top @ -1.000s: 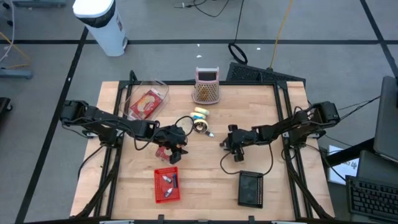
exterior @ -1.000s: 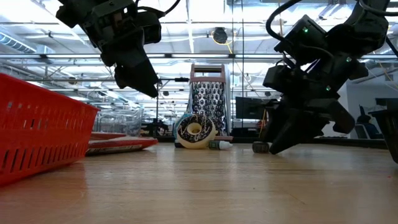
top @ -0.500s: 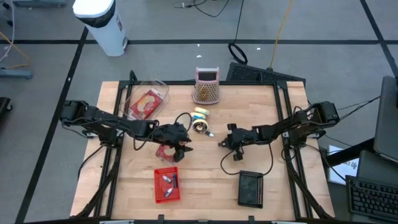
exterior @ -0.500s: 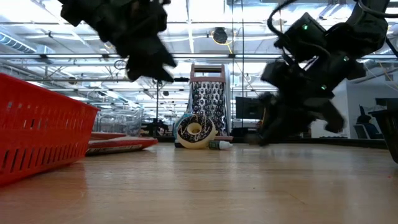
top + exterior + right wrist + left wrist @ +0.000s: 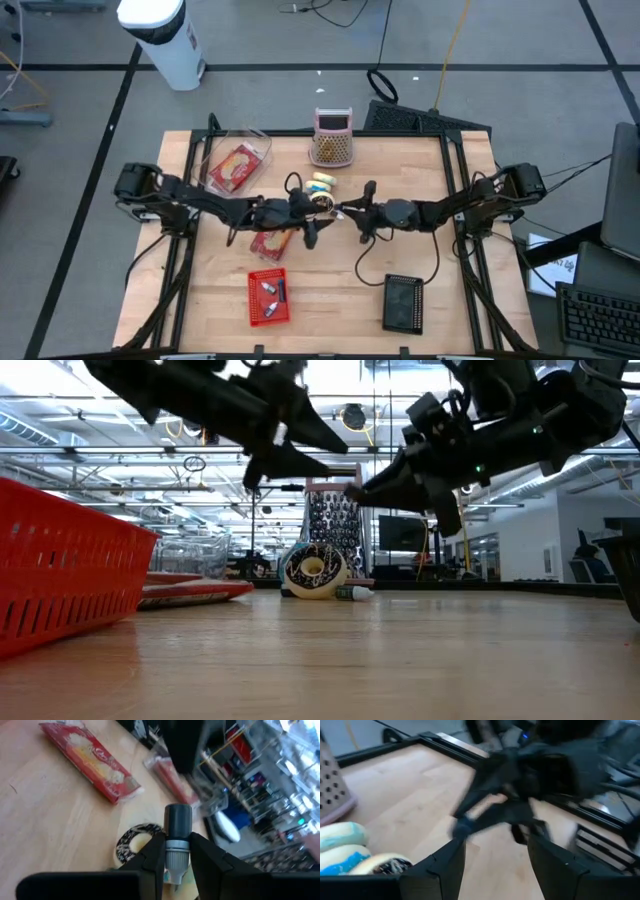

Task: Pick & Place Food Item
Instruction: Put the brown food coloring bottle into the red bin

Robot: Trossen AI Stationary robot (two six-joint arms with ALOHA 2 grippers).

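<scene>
I'm driving this rig in what looks like a robotics lab or open industrial workshop. Beyond my grippers, the low view looks across the wooden table (image 5: 330,660) into a big hall with exposed ceiling beams (image 5: 330,452) and strip lighting, shelving and monitors (image 5: 402,532) far behind. From above, the table sits on a grey floor (image 5: 80,130) marked with dark tape lines, cables (image 5: 385,40) trailing off behind the arms. A white trash bin (image 5: 163,38) stands well off past my left arm, and a desk with a keyboard (image 5: 597,318) and papers sits out beyond my right arm. The table is framed in black metal rails (image 5: 195,160).
</scene>
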